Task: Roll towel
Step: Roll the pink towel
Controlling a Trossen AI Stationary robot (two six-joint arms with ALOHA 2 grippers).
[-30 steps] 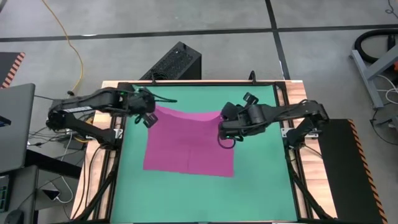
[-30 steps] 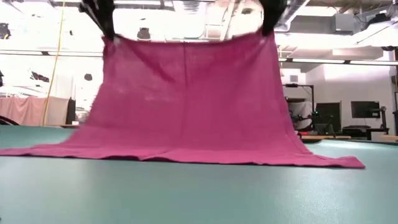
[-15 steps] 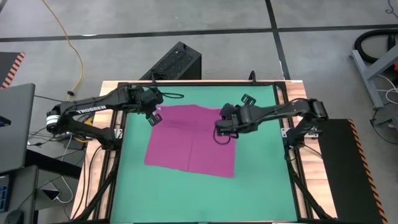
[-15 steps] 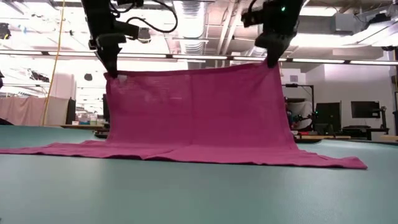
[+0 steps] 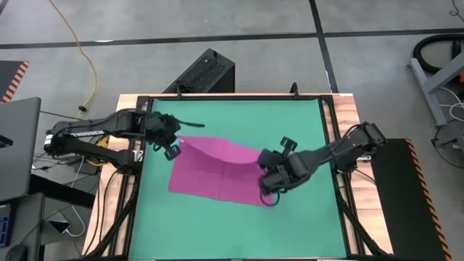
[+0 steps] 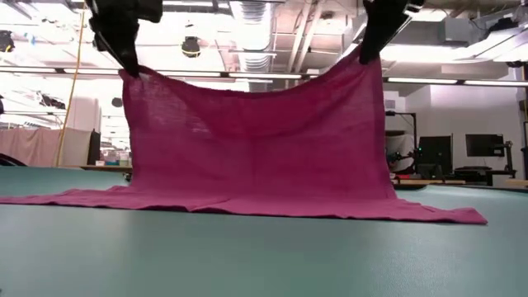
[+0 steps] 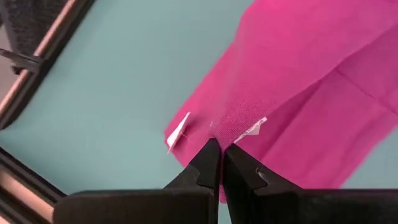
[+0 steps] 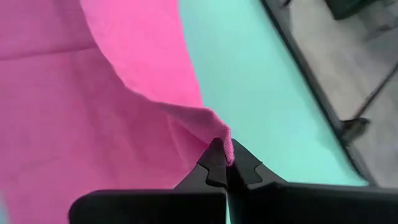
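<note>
The towel (image 5: pixel 217 172) is a magenta cloth on the green mat (image 5: pixel 304 130). Its near part lies flat on the mat (image 6: pixel 247 205). Its far edge is raised, strung between my two grippers, and sags a little in the middle (image 6: pixel 247 89). My left gripper (image 5: pixel 172 149) is shut on the towel's left far corner, where white tags (image 7: pixel 179 130) show. My right gripper (image 5: pixel 270 190) is shut on the right far corner and stands over the towel's near right part. My left gripper pinches the towel's left far corner (image 7: pixel 229 129) between its two fingers, slanting down from the table's left. The cloth hangs below the fingers down to the mat. My right gripper pinches the right far corner (image 8: pixel 219 127) between its two fingers, slanting down from the right. The cloth drops away below it and bends over the part lying flat.
A black box (image 5: pixel 203 72) sits on the floor beyond the far edge. A laptop (image 5: pixel 18 145) stands to the left of the table. Dark rails (image 5: pixel 330 130) frame the mat. Bare mat lies near (image 5: pixel 232 232) and far (image 5: pixel 239 112) of the towel.
Both grippers have carried the raised far edge toward the table's near edge, the right one much farther than the left. The raised cloth now leans over the flat part, and its top edge has gone from straight to sagging. The near part has stayed on the mat.
</note>
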